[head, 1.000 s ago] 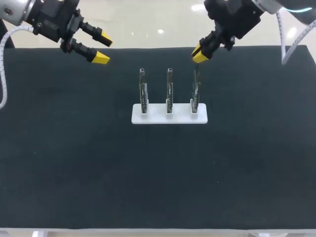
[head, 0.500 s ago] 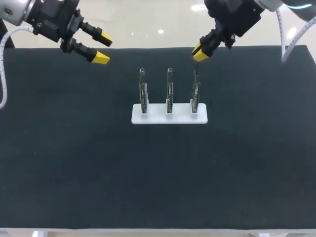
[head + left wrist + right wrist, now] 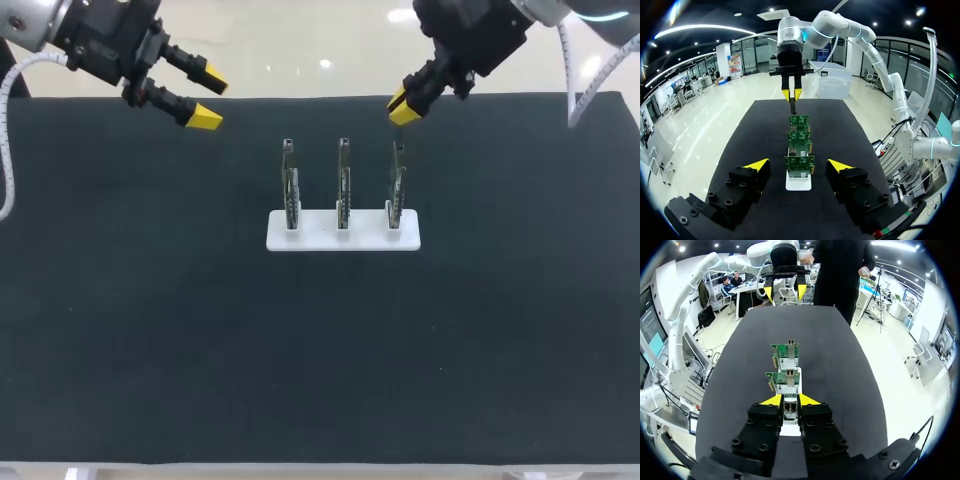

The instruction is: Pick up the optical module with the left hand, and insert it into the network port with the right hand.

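Observation:
Three green circuit boards (image 3: 343, 185) stand upright in a white holder (image 3: 320, 240) mid-table, each with a metal network port on top. My right gripper (image 3: 402, 108) hangs just above and behind the rightmost board (image 3: 398, 180). Its fingers are close together on a slim optical module (image 3: 792, 106) that pokes down below the yellow tips. In the right wrist view the gripper (image 3: 790, 401) is lined up over the row of boards (image 3: 785, 352). My left gripper (image 3: 208, 95) is open and empty at the table's far left, in line with the row of boards (image 3: 800, 165).
The table's black mat (image 3: 320, 350) stretches wide in front of the holder and to both sides. My two arms face each other along the row of boards.
My right gripper has stayed just above the top of the rightmost board. The left arm has stayed where it was.

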`<action>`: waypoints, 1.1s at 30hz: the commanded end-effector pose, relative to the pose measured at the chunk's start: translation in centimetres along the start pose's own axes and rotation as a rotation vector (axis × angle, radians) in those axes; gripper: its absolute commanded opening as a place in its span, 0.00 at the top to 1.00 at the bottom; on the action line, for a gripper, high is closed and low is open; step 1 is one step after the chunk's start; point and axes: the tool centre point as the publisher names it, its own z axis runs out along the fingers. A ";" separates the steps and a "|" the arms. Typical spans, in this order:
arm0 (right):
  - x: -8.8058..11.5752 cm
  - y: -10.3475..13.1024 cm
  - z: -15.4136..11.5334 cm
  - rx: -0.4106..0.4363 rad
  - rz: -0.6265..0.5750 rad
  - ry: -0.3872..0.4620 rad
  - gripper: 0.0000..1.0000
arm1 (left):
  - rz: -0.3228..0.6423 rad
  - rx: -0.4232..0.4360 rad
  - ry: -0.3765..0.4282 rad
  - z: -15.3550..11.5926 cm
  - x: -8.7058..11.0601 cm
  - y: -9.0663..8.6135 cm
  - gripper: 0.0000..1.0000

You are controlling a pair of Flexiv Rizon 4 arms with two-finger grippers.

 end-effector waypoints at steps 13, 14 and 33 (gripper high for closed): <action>-0.5 0.2 -0.7 -0.006 0.008 0.025 1.00 | -0.001 0.001 0.004 0.0 -0.1 0.1 0.00; -0.5 0.2 -0.7 -0.006 0.008 0.025 1.00 | -0.001 0.001 0.004 0.0 -0.1 0.1 0.00; 0.1 0.3 -0.1 -0.004 0.003 0.009 1.00 | -0.001 0.001 0.004 0.0 -0.1 0.1 0.00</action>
